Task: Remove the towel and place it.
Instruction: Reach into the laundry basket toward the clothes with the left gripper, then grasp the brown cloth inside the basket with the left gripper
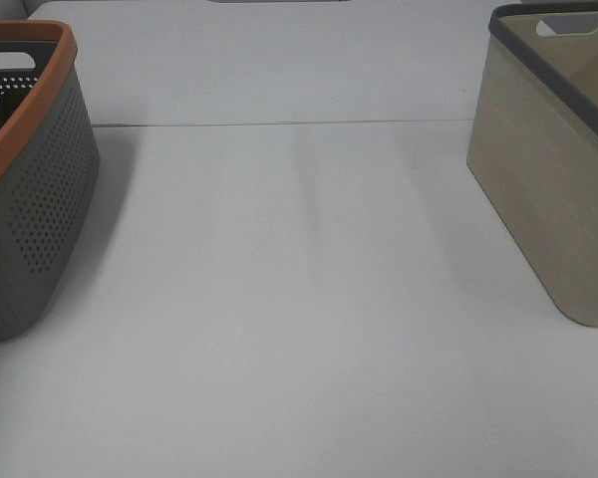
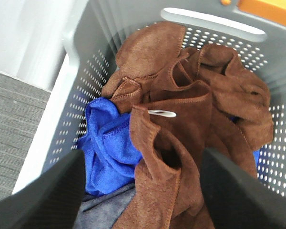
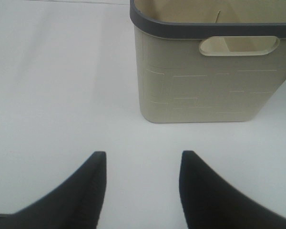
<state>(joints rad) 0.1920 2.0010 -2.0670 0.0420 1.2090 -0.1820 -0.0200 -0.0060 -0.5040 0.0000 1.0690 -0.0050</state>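
Left wrist view: the towel (image 2: 195,109) lies crumpled in the grey basket (image 2: 81,71), partly over a blue cloth (image 2: 109,143) (a white label shows). The left gripper (image 2: 142,151) is spread wide around the towel; whether it touches the towel is unclear. The right gripper (image 3: 143,152) is spread over the table (image 3: 62,71), near the beige basket (image 3: 205,90).

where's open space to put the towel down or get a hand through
The white table is bare across the whole middle, between the grey basket and the beige basket, and in front of the beige basket below the right gripper. Crowded: inside the grey basket, where the towel lies bunched against a blue cloth.
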